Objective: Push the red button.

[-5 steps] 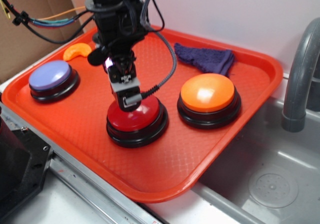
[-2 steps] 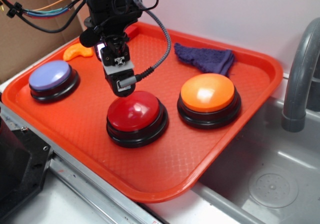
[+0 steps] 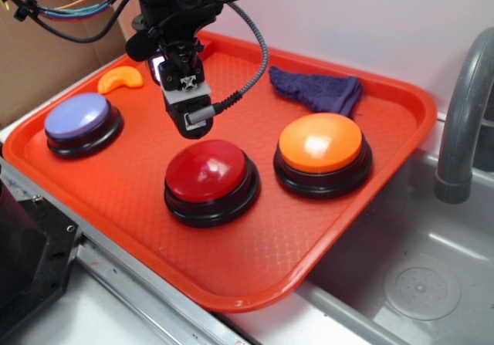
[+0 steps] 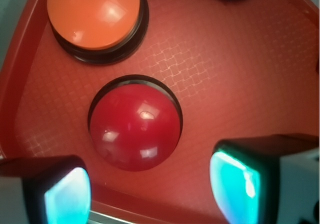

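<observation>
1. Red button (image 3: 209,171) sitting low in the middle of the orange tray (image 3: 386,160), beside the orange button (image 3: 320,143).
2. Gripper (image 3: 190,125) lifted off the dome since a second ago, now up and to the left, not touching.
3. Jaws fully open, holding nothing.
4. Press probably done already.

Three buttons (image 3: 210,172) on tray (image 3: 255,245)
</observation>
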